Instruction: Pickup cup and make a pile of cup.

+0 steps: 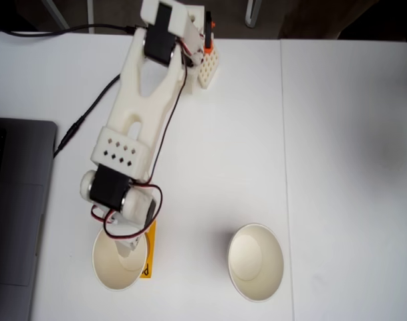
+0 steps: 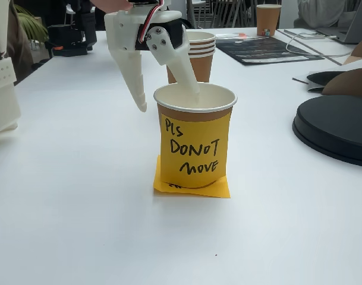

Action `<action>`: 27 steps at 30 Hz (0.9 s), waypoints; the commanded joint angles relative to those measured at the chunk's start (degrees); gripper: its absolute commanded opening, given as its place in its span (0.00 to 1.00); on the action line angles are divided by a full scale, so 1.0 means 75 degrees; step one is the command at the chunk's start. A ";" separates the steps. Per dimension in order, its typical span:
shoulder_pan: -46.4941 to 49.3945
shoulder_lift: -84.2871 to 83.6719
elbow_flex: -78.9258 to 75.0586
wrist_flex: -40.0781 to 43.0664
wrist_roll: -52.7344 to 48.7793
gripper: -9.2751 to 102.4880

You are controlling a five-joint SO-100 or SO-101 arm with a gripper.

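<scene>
Gripper (image 2: 169,98) straddles the rim of the labelled cup (image 2: 194,145) at lower left of the top-down fixed view (image 1: 116,267): 1 finger inside, 1 outside, jaws parted, not yet clamped. Cup upright. Second cup (image 1: 255,261) sits well right, lower centre.

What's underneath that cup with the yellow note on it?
A flat yellow sticky note lies on the table under the cup; its edges poke out around the base. The writing on it is partly hidden by the cup standing on it.
</scene>
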State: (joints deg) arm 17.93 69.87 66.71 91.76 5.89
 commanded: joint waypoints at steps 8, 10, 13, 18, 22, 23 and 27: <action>-0.0059 -0.0434 -0.1313 0.0047 0.0047 0.35; -0.0059 -0.0598 -0.1547 0.0047 0.0047 0.35; -0.0059 -0.0809 -0.1723 0.0047 0.0047 0.35; -0.0035 -0.0984 -0.1734 0.0023 0.0047 0.35; 0.0012 -0.1195 -0.1793 -0.0035 0.0047 0.35; 0.0023 -0.1230 -0.1793 -0.0035 0.0047 0.35; 0.0059 -0.1359 -0.1805 -0.0035 0.0047 0.35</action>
State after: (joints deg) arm 17.93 58.36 58.27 91.76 5.89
